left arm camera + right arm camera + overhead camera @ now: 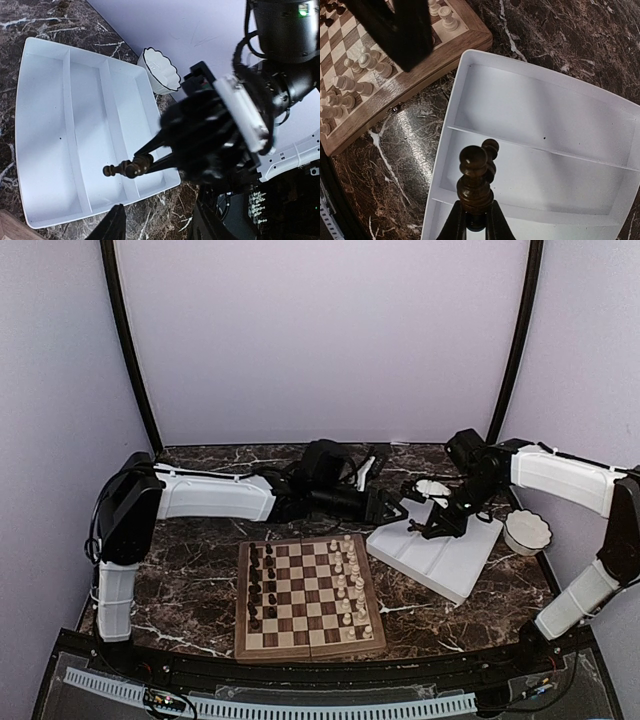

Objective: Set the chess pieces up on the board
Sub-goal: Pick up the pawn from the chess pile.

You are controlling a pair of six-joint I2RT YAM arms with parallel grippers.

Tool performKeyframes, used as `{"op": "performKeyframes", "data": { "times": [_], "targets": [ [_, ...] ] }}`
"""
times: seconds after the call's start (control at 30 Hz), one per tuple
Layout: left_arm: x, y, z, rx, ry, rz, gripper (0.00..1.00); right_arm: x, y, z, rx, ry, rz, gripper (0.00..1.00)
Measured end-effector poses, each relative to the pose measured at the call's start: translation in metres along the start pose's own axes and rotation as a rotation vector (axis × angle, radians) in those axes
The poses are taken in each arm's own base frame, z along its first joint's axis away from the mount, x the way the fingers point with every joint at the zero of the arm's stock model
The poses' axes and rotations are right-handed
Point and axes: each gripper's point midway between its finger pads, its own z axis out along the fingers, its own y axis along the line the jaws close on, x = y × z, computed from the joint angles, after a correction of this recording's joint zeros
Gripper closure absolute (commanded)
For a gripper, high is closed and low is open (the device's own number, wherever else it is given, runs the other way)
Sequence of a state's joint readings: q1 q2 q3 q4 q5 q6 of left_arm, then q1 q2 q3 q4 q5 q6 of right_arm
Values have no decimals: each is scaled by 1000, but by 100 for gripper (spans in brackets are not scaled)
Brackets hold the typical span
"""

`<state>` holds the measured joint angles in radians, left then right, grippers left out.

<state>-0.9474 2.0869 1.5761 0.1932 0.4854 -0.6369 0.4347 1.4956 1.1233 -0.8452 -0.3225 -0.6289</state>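
Observation:
The board (243, 640) lies at the table's front centre. Dark chess pieces (256, 585) stand along its left side. My right gripper (475, 222) is shut on the base of a dark piece (474, 172), and a second dark knob shows just behind it. It holds them above the white divided tray (530, 115). The same gripper (432, 530) and held piece (127, 167) also show in the top view and the left wrist view. My left gripper (157, 227) is open and empty, stretched right to the tray's far left corner, just left of the right gripper.
Cream-white pieces (350, 580) stand along the board's right side. A white fluted bowl (527, 532) sits right of the tray (450, 560), near the right arm. Curtain walls close in the back and both sides of the marble table.

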Motion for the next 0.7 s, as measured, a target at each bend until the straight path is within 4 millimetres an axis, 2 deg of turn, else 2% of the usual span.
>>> {"op": "performKeyframes", "data": {
  "times": [0.3,0.7],
  "targets": [
    [15,18,20,7,51,-77,55,-4,12,-3,-40,-23,-18,97],
    [12,12,34,73,69,-94,69,-2,16,-3,-57,-12,-25,96]
  ]
}}
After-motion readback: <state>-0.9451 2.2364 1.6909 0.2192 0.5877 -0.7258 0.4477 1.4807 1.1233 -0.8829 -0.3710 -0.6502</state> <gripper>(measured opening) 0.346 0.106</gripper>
